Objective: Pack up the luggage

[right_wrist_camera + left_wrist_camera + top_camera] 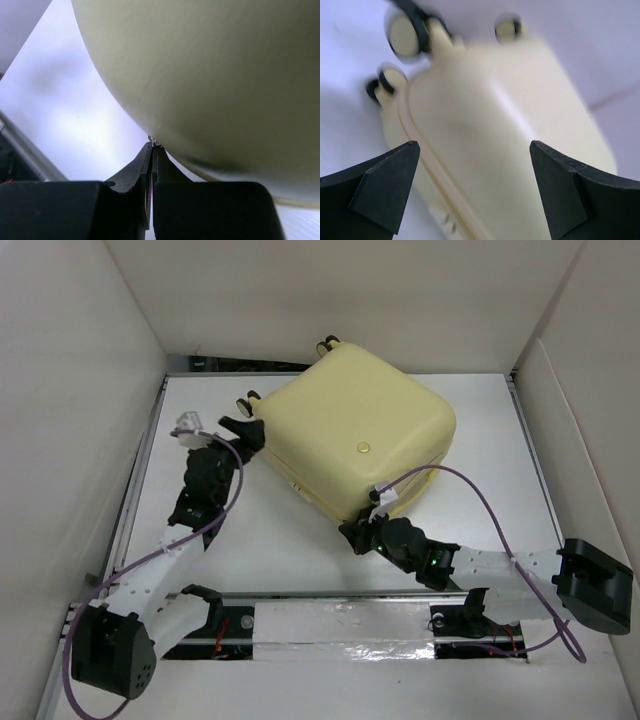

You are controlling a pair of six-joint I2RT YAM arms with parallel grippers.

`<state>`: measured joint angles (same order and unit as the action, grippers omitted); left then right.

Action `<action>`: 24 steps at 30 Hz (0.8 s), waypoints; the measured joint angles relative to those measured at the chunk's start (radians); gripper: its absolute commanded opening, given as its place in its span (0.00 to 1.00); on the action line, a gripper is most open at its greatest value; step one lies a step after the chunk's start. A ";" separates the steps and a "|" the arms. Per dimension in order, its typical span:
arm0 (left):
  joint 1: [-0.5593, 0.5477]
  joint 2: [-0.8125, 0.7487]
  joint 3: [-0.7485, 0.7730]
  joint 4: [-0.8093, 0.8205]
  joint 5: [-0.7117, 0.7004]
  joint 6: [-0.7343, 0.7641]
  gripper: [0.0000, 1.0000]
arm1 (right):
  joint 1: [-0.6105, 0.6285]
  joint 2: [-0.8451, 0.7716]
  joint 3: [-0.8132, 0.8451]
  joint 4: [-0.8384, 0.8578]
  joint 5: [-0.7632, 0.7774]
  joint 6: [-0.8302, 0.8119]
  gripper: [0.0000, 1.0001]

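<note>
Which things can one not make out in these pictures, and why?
1. Inside of the luggage: every view, its closed shell hides it.
2. What the shut right gripper pinches, if anything: right wrist view, tiny glint, too small.
3. Wheels: left wrist view, blurred.

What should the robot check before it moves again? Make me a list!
1. Luggage shut and lying on the table: ok.
2. Left gripper open, holding nothing: ok.
3. Right gripper shut at the luggage's near edge: ok.
4. Right gripper really pinching the tiny shiny bit at its tips: cannot tell.
</note>
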<state>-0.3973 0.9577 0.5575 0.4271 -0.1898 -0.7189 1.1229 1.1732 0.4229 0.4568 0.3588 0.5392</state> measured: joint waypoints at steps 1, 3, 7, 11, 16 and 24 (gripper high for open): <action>0.039 0.003 0.019 0.006 0.010 -0.032 0.93 | 0.007 -0.004 0.000 -0.004 -0.013 0.000 0.00; 0.153 0.043 0.080 0.016 0.021 -0.071 0.93 | 0.018 -0.012 -0.002 -0.010 -0.026 -0.004 0.00; 0.237 0.226 0.276 -0.047 0.045 -0.106 0.94 | 0.021 -0.033 -0.012 -0.024 -0.034 -0.008 0.00; 0.248 0.397 0.451 -0.093 0.084 -0.107 0.94 | 0.021 -0.039 -0.014 -0.031 -0.039 -0.008 0.00; 0.248 0.533 0.518 -0.142 0.119 -0.109 0.92 | 0.021 -0.040 -0.014 -0.031 -0.041 -0.011 0.00; 0.249 0.687 0.583 -0.174 0.193 -0.126 0.85 | 0.021 -0.045 -0.022 -0.027 -0.044 -0.010 0.00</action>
<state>-0.1486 1.6447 1.1400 0.2535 0.0036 -0.8444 1.1439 1.1286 0.4007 0.4297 0.3149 0.5289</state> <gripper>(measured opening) 0.872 0.021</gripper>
